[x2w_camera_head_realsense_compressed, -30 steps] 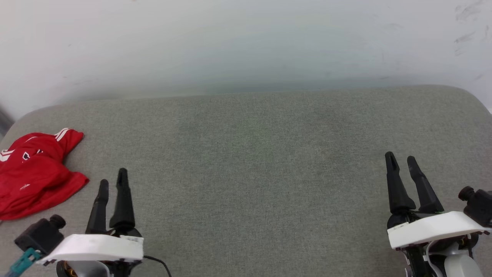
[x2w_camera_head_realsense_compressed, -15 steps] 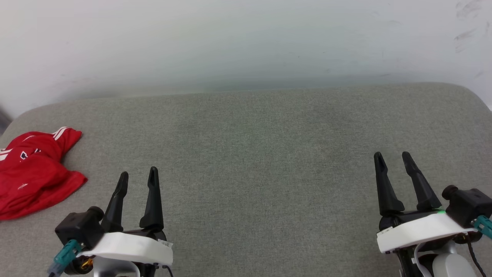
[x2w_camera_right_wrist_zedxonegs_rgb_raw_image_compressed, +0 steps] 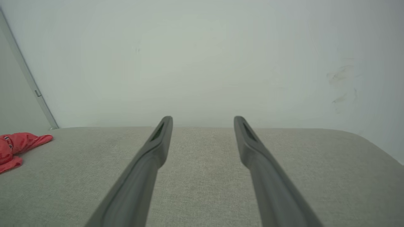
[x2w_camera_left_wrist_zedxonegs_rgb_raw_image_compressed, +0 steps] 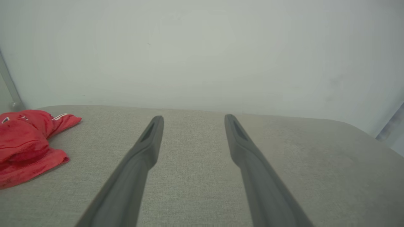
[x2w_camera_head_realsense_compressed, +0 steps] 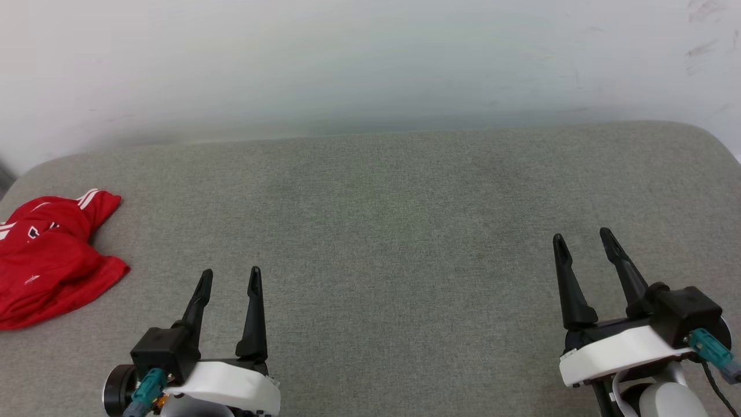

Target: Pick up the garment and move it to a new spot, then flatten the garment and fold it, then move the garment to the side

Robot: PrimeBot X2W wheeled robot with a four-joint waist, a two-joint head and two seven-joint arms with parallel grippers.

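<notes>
Garment (x2w_camera_head_realsense_compressed: 52,255) bunched far left on grey seat (x2w_camera_head_realsense_compressed: 370,202). Left gripper (x2w_camera_head_realsense_compressed: 231,271), right gripper (x2w_camera_head_realsense_compressed: 582,234) wide, empty. I'd swing left one over, pinch top fold.

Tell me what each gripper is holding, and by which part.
Nothing is held. The left gripper and right gripper are both open and empty above the grey cushion; the red shirt lies crumpled at the left, untouched.

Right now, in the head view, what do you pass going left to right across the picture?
garment, crumpled at the left edge → left pincer, open → bare stretch of grey cushion → right pincer, open
</notes>
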